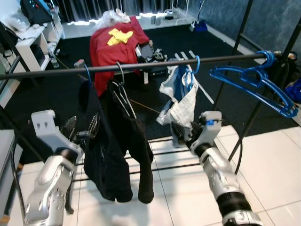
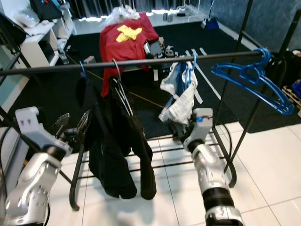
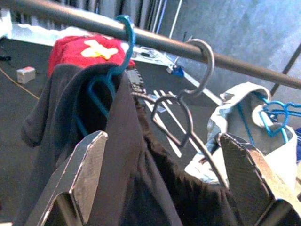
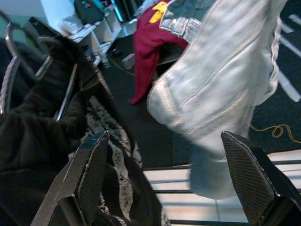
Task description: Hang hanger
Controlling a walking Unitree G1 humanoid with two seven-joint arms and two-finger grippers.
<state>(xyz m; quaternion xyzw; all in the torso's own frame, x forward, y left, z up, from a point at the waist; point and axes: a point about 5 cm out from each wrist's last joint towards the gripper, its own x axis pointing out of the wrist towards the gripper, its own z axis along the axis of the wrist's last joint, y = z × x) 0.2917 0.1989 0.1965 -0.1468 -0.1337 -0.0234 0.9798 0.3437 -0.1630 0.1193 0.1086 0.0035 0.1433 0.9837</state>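
A dark rail (image 1: 155,64) runs across in front of me. On it hang a blue hanger (image 3: 123,44) under a dark garment (image 1: 91,101), a silver wire hanger (image 3: 200,66) carrying black clothes (image 1: 134,141), and a blue hanger (image 1: 194,66) with a white and denim garment (image 1: 181,101). Empty blue hangers (image 1: 256,82) hang at the rail's right end. My left gripper (image 1: 82,129) stands open against the black clothes, below the two left hooks. My right gripper (image 1: 181,134) is open just under the white garment (image 4: 221,80). Neither holds anything.
A red shirt (image 1: 115,44) with a yellow patch is draped over something on the black carpet behind the rack. A white shelf (image 1: 28,37) stands at the far left. The rack's lower bars (image 1: 169,153) and right post (image 1: 247,120) are close to my arms. White tiles lie underfoot.
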